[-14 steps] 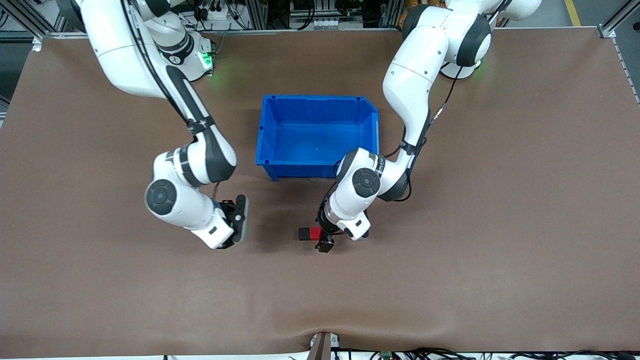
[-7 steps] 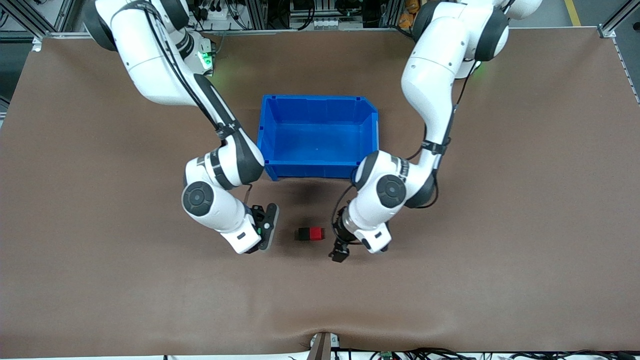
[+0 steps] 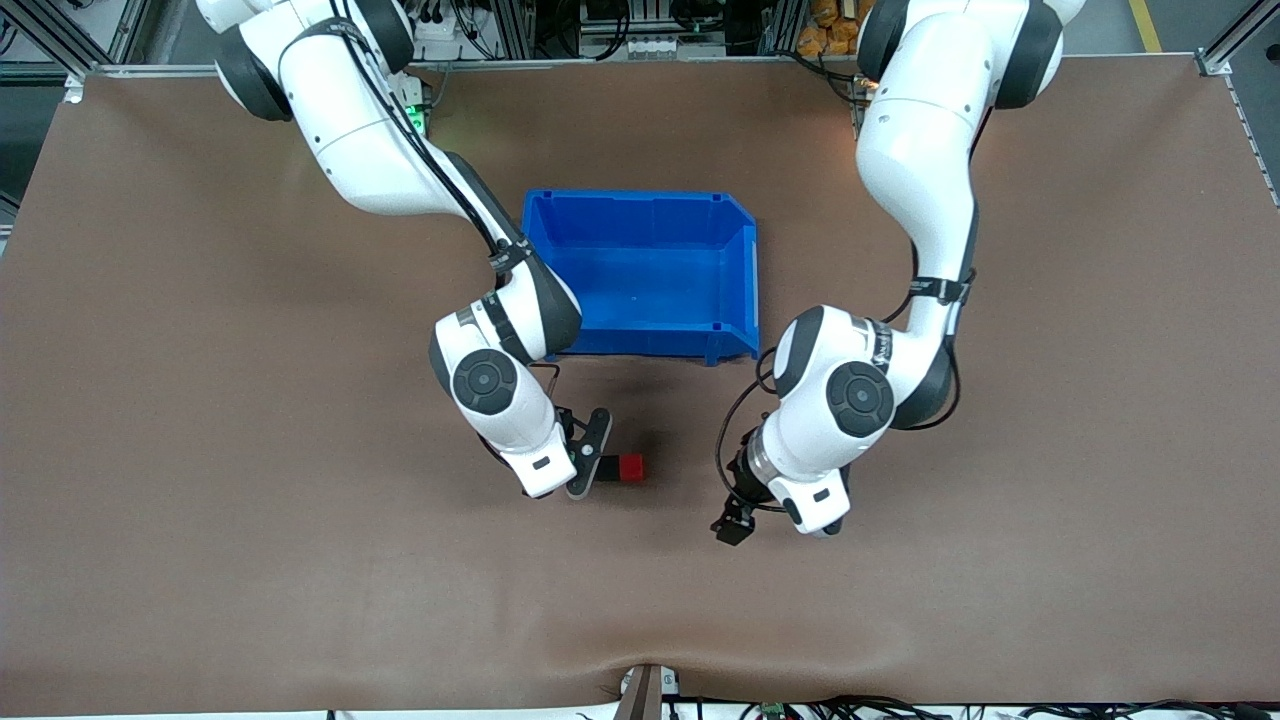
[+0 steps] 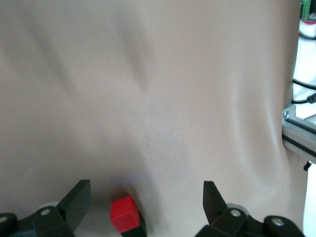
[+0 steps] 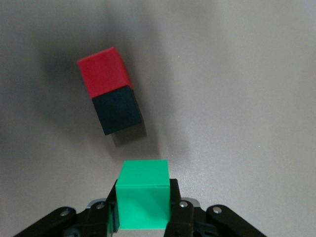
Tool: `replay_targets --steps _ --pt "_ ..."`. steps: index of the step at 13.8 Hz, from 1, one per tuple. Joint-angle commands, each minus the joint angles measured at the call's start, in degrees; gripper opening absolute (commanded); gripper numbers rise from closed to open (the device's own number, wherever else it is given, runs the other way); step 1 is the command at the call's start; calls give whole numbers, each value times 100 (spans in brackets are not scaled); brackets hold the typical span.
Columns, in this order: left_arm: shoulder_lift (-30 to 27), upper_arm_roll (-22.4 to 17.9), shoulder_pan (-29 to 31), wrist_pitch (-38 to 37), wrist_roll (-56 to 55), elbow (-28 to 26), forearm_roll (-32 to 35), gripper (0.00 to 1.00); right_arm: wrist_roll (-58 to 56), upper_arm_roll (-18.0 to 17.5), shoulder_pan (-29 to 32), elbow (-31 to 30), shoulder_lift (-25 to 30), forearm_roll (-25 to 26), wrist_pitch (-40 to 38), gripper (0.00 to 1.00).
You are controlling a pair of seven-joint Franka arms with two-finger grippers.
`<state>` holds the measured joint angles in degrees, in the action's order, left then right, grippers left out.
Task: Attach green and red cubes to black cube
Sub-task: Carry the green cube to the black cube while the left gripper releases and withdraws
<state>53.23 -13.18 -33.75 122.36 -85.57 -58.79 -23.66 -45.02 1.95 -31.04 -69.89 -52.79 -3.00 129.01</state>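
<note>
In the front view a matte brown table [image 3: 200, 500] is carrying a glossy blue plastic bin [image 3: 640, 275], rectangular with one clipped corner, and nearer the camera than the bin a small red cube [image 3: 631, 467] is sitting joined face to face with a black cube [image 3: 608, 468], the black one toward the right arm's end. The right pincer [image 3: 590, 455] is hanging just over the black cube's end of the pair, while the left pincer [image 3: 735, 522] is hovering over bare table toward the left arm's end, well apart from the cubes. Half a second earlier the right pincer was farther toward its own end with a gap between it and the pair, and the left pincer was closer to the red cube; the two joined cubes are lying where they lay. In the left wrist view the left pincer [image 4: 145, 210] is standing wide with nothing between its dark wedge-shaped fingers [image 4: 76, 200], and the red cube [image 4: 124, 214] is showing as a smooth, sharp-edged block on the pale, faintly rippled table surface. In the right wrist view the right pincer [image 5: 144, 217] is gripping a bright green cube [image 5: 143, 200], plain and crisp-edged, close to the black cube [image 5: 117, 109], whose dull face is touching the red cube [image 5: 103, 71].
</note>
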Motion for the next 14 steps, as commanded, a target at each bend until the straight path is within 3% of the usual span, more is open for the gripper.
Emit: replay_targets --steps 1,6,14 --pt "-348 17 333 -544 819 -89 133 100 108 69 -129 458 -301 439 -122 0" --pt "-1015 26 668 -1379 1708 -89 633 100 108 69 -183 634 -521 502 -69 0" --pt "-2219 8 1388 -3084 3564 -115 766 100 125 52 -297 688 -662 485 -8 0"
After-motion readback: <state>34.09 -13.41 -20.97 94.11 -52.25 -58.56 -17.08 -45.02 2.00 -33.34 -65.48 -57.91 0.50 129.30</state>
